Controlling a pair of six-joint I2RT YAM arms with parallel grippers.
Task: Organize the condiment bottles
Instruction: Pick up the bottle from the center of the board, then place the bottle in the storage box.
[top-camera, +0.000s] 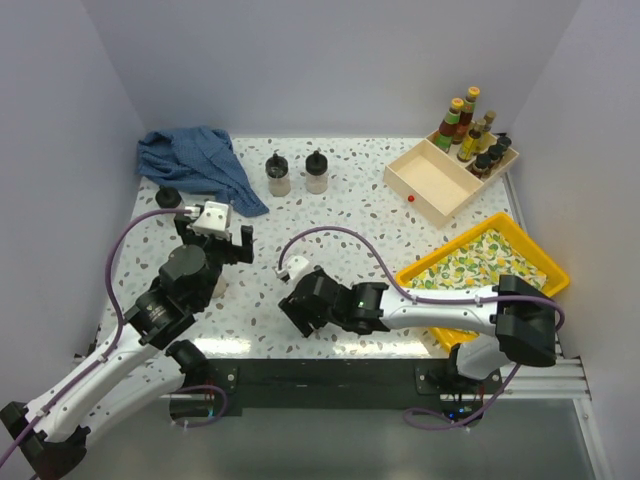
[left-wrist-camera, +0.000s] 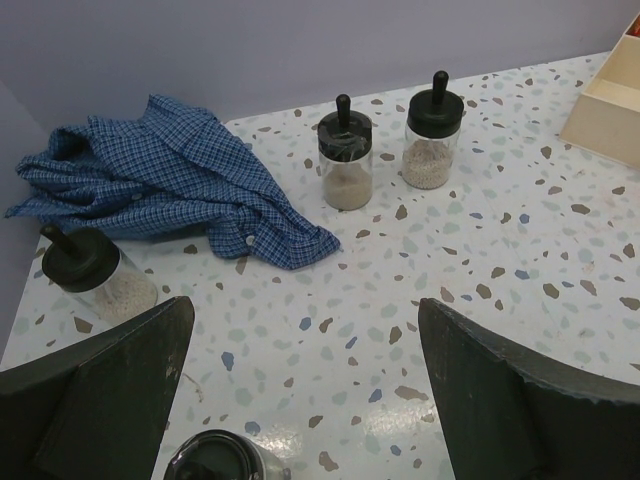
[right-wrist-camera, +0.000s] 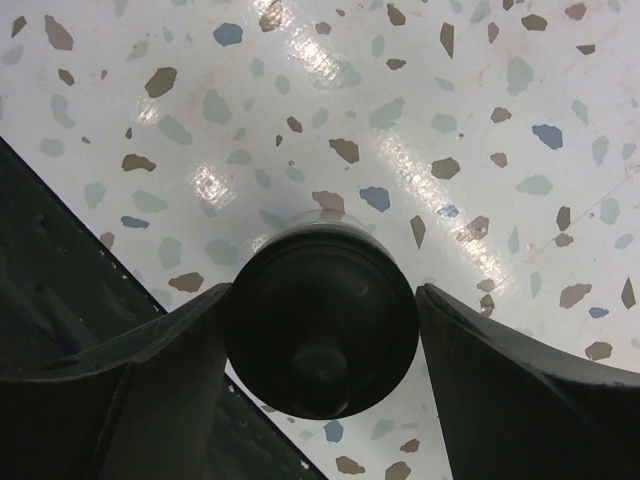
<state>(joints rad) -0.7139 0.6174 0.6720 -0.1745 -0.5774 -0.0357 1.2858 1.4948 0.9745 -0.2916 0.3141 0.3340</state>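
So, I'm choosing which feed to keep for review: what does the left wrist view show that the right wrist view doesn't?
Only left wrist: a blue checked cloth, two upright black-lidded jars side by side, a third jar near the cloth, and a tray corner. Only right wrist: one jar's black lid from above, flanked by the fingers of the right tool. Both: the speckled tabletop.

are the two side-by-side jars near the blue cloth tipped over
No, the jar closer to the cloth and its neighbour both stand upright on the table, black lids on top.
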